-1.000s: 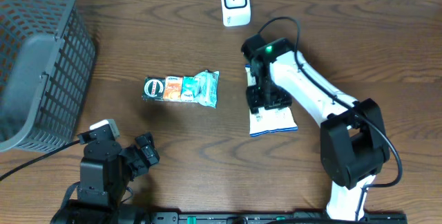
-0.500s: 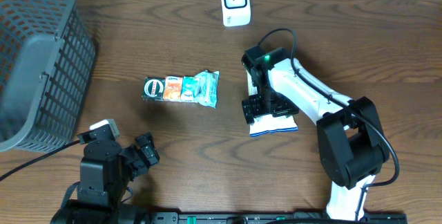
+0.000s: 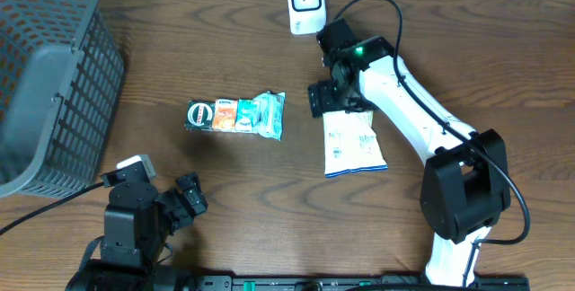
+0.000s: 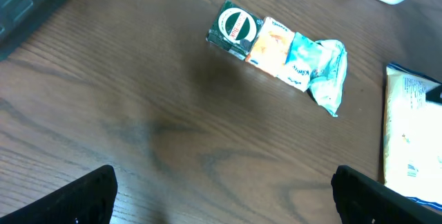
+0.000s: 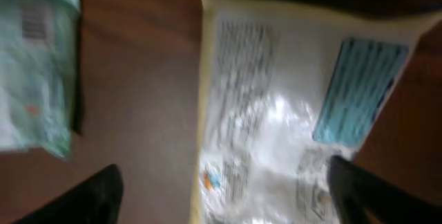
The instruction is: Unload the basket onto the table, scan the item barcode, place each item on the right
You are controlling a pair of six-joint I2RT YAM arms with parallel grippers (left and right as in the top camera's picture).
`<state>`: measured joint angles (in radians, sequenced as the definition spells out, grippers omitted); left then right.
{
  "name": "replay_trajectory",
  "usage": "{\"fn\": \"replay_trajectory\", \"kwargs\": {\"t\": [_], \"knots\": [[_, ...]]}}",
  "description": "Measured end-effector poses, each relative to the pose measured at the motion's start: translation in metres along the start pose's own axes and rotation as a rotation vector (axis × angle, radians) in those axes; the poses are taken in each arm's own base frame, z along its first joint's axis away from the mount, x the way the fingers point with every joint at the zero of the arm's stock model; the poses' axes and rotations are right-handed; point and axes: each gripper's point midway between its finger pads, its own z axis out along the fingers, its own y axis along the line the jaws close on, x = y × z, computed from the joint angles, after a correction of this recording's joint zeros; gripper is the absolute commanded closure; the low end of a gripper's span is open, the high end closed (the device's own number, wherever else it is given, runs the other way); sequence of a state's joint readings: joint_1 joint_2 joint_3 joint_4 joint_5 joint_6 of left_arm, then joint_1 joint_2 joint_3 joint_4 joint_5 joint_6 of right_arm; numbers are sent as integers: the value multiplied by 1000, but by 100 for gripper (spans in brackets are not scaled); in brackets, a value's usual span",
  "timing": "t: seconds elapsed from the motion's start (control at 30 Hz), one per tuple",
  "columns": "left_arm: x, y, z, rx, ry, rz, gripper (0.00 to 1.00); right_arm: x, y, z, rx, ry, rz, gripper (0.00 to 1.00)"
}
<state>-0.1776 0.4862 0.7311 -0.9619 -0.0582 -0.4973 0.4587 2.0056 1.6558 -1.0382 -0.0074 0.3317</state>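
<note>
left fingers (image 4: 90,193) wide | right fingers (image 5: 97,193) wide — over pouch (image 3: 353,143) | basket (image 3: 54,84) (inside unclear)

1. A dark brown wooden table (image 3: 467,39) carries everything.
2. A grey plastic lattice basket (image 3: 45,84) stands at its left end.
3. A small white box-shaped scanner (image 3: 305,4) stands at the far edge, near the middle.
4. A crinkled strip of green, orange and teal snack packets (image 3: 235,116) lies flat mid-table.
5. A flat white pouch with a blue lower edge (image 3: 353,143) lies to the right of the strip, apart from it.
6. The black right gripper (image 3: 325,101), on a white arm, is over the pouch's far-left corner, between pouch and scanner.
7. The black left gripper (image 3: 190,194) is near the front edge, well apart from the packets.
</note>
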Motion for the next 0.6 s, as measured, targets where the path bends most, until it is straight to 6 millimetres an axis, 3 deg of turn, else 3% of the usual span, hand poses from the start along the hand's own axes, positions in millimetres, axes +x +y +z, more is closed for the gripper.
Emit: {"fn": "replay_trajectory", "kwargs": {"t": [0.27,0.5,0.53,0.6], "knots": [[0,0,0,0,0,0,3,-27,5,2,-35,-109,9,21],[0,0,0,0,0,0,2,-5,-5,32,-6,-64,11,21],[0,0,0,0,0,0,2,-2,-8,36,0,-56,14,20],[0,0,0,1,0,0,2,6,-15,42,16,-35,23,2]]}}
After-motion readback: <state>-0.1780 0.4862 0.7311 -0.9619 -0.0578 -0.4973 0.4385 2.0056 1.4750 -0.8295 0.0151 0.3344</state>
